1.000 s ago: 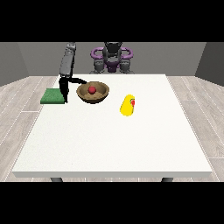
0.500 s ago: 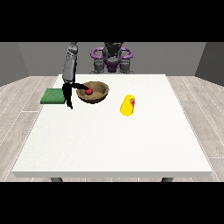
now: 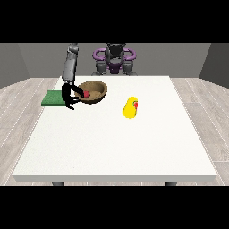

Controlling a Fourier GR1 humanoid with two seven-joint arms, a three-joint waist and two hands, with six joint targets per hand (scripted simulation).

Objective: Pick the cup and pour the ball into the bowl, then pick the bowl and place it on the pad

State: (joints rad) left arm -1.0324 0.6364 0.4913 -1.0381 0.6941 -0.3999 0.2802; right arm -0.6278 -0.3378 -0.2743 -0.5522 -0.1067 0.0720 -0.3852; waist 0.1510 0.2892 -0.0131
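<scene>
**Clerk:** Hand at the view's left [image 3: 69, 99], front view: black, at the end of a grey arm, sitting at the near-left rim of the bowl [image 3: 92, 91]. Fingers hang beside the rim; whether they are curled round it or merely touching, I cannot tell.

**Checker:** Other hand?

**Clerk:** Not in view. Only the robot's torso shows behind the table [image 3: 112, 147].

**Checker:** Task items, locations?

**Clerk:** Bowl: brown, round, shallow, wood-like, matte. Ball [image 3: 86, 94]: small, red, smooth, lying inside the bowl by the left wall. Cup [image 3: 130, 108]: yellow, glossy, cylindrical, on its side on the table, well apart to the bowl's right, a red mark near its upper end. Pad [image 3: 53, 98]: green, flat, rectangular, at the table's left edge, just beside the hand.

**Checker:** Step in hand?

**Clerk:** By my reading, the pour is done, as the ball is in the bowl. Step in hand: taking hold of the bowl.

**Checker:** Next move calls for?

**Clerk:** A secure hold on the thin rim, a level lift so the ball does not roll out, then a short carry left onto the pad.
</scene>
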